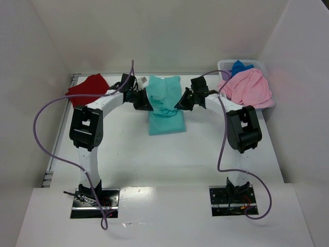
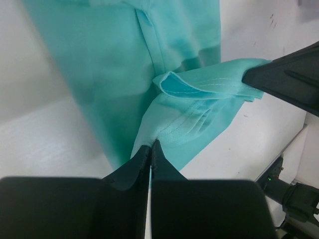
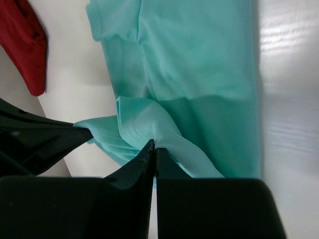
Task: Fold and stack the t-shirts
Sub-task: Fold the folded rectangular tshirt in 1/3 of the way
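Table [image 1: 154, 159]: teal shirt [image 1: 167, 121] at far centre, narrowed to a strip, fold unfinished. Pink shirt [image 1: 249, 88] heaped in basket [image 1: 229, 63] and red shirt [image 1: 88, 88] crumpled far left, both untouched. No stack yet. Left gripper [image 2: 150, 144] and right gripper [image 3: 154, 144] each pinch teal edges.

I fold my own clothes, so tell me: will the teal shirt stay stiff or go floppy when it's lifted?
Probably floppy: the teal shirt bunches and droops between the left gripper and right gripper. Likely light, since small pinches of fabric hold it.
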Controlling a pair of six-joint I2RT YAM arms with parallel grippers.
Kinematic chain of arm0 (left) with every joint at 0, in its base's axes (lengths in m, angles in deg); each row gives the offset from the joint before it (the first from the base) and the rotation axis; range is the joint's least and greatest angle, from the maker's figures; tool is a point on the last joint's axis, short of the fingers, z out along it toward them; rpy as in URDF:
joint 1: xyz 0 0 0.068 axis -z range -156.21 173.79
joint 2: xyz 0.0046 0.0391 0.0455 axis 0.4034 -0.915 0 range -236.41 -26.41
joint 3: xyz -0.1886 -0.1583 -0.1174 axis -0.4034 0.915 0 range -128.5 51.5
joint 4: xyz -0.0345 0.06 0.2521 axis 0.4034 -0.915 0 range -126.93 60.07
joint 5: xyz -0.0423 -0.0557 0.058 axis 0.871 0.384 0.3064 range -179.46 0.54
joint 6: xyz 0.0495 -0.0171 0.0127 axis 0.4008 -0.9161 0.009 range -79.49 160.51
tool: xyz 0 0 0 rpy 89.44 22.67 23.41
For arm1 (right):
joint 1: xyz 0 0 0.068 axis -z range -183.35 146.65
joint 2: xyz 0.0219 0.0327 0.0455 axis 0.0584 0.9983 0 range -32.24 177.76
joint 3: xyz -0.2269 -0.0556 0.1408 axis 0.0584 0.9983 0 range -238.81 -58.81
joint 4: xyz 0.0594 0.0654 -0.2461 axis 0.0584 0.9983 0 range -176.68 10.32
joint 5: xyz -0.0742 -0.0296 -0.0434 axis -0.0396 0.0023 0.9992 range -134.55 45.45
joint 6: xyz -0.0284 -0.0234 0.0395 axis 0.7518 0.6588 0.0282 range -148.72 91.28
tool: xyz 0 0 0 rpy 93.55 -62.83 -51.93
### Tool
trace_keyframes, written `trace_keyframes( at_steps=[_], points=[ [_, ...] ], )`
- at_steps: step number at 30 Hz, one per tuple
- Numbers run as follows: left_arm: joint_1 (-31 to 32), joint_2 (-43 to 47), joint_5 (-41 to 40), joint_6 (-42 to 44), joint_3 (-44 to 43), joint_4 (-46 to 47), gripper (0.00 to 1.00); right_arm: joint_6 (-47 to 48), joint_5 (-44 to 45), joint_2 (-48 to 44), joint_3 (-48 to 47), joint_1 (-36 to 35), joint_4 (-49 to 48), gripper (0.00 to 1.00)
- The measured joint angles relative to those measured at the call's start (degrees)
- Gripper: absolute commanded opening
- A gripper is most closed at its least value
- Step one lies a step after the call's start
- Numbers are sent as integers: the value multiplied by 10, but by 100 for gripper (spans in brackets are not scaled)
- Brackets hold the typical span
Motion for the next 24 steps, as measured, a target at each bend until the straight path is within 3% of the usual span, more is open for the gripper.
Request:
trace_keyframes(
  at_steps=[13,17,22,24],
  points=[
    [-10,-65,16,5,-38,0,2,19,-2,45,-46,25,3,8],
    [-12,-75,18,5,-47,0,12,28,-7,65,-57,25,3,10],
    [-16,-80,21,7,-64,2,47,37,-10,90,-70,26,4,23],
    [-16,-83,21,7,-75,5,57,40,-11,97,-78,28,5,27]
  ],
)
